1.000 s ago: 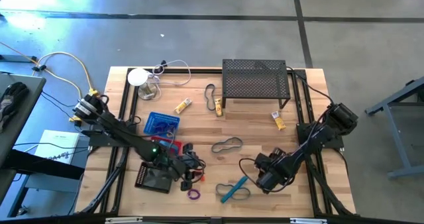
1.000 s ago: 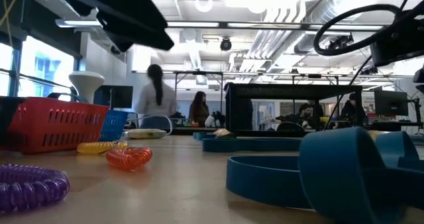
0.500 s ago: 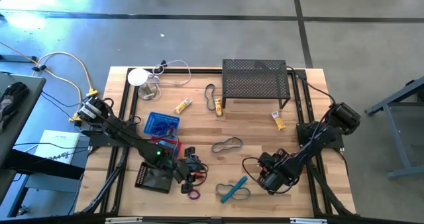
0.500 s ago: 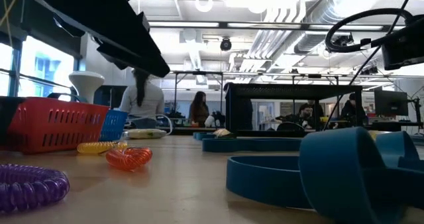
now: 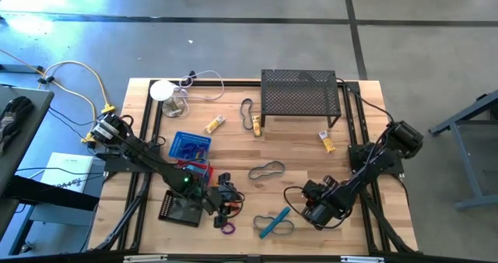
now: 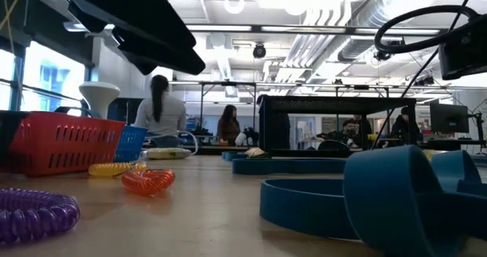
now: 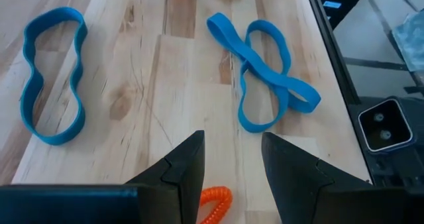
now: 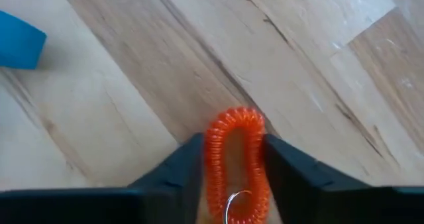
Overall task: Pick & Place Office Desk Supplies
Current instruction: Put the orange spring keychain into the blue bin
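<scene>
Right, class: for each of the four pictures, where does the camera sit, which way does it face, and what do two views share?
High view: above the table, facing straight down; both arms show, left gripper and right gripper.
Low view: at tabletop height, facing level across into the room; purple coil ring nearest, a dark arm part overhead.
Left wrist view: on that wrist, facing the crossed blue loops; its open fingers show.
Right wrist view: on that wrist, facing the wood; fingers closing on an orange coil ring.
Shared: high and left wrist views both show the crossed blue loops.
</scene>
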